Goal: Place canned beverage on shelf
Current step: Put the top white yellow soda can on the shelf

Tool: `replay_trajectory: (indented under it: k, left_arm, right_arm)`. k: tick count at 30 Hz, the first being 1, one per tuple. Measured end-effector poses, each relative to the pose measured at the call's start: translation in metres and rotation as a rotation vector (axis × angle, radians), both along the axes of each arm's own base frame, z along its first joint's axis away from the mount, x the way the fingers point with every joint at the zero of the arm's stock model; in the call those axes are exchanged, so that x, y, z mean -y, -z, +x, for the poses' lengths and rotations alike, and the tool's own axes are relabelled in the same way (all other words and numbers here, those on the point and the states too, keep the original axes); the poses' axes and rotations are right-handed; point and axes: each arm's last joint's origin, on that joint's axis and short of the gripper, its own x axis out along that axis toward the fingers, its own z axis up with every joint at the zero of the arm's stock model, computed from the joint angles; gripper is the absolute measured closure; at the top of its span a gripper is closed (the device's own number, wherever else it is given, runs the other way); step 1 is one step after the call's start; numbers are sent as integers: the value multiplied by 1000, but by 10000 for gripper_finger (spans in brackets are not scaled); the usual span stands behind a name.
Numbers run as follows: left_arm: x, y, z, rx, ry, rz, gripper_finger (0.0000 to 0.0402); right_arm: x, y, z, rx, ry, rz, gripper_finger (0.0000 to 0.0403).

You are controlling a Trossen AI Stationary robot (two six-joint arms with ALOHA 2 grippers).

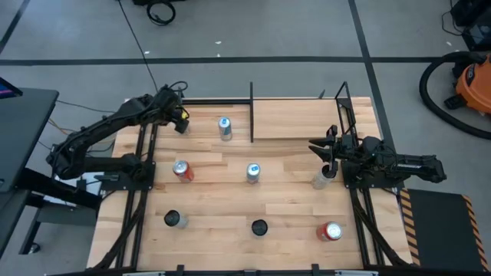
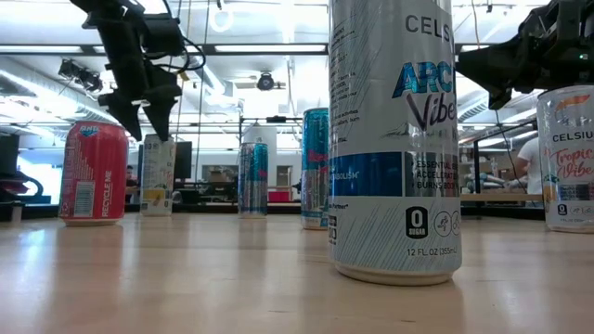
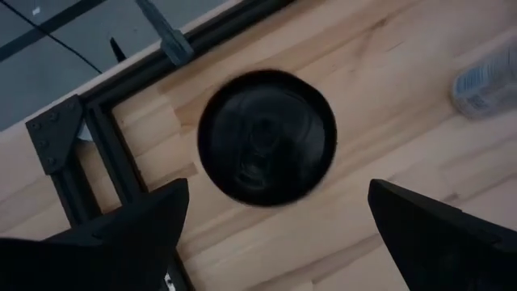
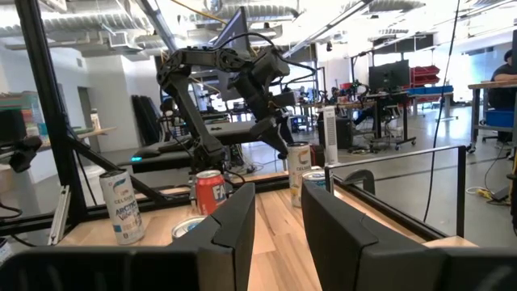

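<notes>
A black-topped can with a pale yellow label [image 3: 266, 137] [image 2: 158, 176] stands upright on the wooden table's far left corner. My left gripper [image 3: 279, 192] [image 1: 182, 121] [image 2: 147, 128] hangs open just above it, pointing steeply down, one finger to each side of the can's top and touching nothing. The shelf [image 1: 307, 119], a pale panel edged by black rods, lies at the far right. My right gripper [image 4: 279, 234] [image 1: 328, 149] waits at the table's right edge, roughly level, with a narrow bare gap between its fingers.
Several more cans stand on the table: a silver-blue one [image 1: 224, 128], a red one [image 1: 182, 170], a blue-topped one [image 1: 253, 172], two black-topped ones [image 1: 173, 220] [image 1: 259, 227], a red one [image 1: 331, 231] and a pale one [image 1: 322, 181] under my right gripper. A black frame rail [image 3: 121, 162] runs beside the corner can.
</notes>
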Motion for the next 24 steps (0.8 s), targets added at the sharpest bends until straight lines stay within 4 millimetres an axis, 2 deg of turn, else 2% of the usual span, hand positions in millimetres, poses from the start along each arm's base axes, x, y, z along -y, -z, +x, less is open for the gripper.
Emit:
replay_trajectory:
  k: [8, 14, 17, 21, 24]
  left_arm:
    - [25, -7, -11, -86, -1, 16, 12]
    - [51, -23, -32, 48, -34, 93, 12]
    - [61, -10, -43, 117, -53, 141, 12]
    - [68, 21, -50, 213, -87, 181, 12]
    - [69, 20, -50, 272, -67, 196, 12]
  right_arm:
    - [0, 0, 0, 1, 0, 0, 290]
    - [0, 0, 0, 0, 0, 0, 290]
    - [0, 0, 0, 0, 0, 0, 290]
    - [0, 0, 0, 0, -1, 0, 290]
    - [0, 0, 0, 0, 0, 0, 290]
